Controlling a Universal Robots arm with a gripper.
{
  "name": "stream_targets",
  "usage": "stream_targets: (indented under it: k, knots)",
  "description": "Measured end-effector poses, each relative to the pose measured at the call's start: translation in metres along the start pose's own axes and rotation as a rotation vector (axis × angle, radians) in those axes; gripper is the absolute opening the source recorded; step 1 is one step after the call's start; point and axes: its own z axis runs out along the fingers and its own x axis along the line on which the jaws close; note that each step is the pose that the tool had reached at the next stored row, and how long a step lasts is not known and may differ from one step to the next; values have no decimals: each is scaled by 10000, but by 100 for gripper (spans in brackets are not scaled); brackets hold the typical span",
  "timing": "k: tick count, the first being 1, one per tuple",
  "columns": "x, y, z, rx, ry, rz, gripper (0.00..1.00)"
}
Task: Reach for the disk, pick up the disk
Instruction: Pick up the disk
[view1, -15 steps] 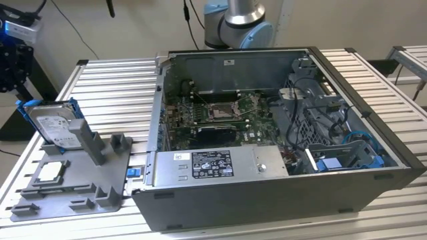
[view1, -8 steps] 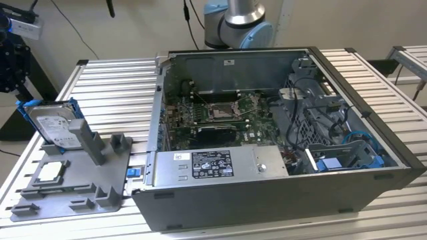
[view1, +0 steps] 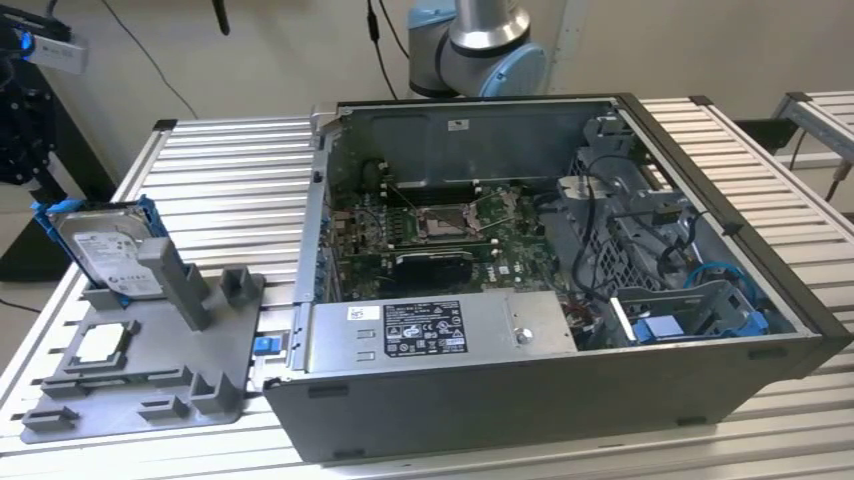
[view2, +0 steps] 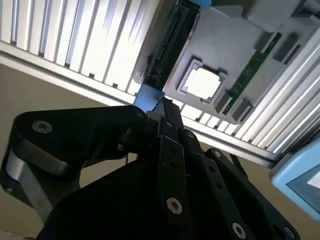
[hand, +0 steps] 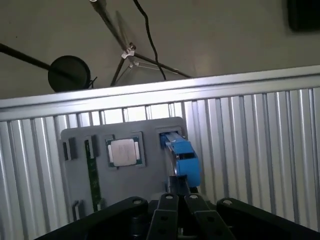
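Finds the disk (view1: 107, 255) toward nine o'clock in the exterior view, standing on edge in a slot of the grey stand (view1: 147, 375), with its white label showing and its blue frame around it. Shows a square processor chip (view1: 104, 345) lying flat on the same stand, at six o'clock from the disk. Places the open computer case (view1: 561, 300) at three o'clock from the stand, both on the ribbed metal table (view1: 227, 170), with the arm's base (view1: 474, 40) at twelve o'clock beyond the case.

Holds the disk's frame in the gripper (view2: 161, 106): in both wrist views brings the black fingers together at the tips, on the disk's blue-framed edge.
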Motion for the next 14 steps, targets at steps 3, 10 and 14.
stream_targets:
  k: [3, 10, 14]
  knots:
    - [0, 0, 1, -8, 9, -552, 0]
    - [-2, 0, 4, -25, 28, -1683, 0]
    - [-5, 0, 4, -26, 29, -1688, 0]
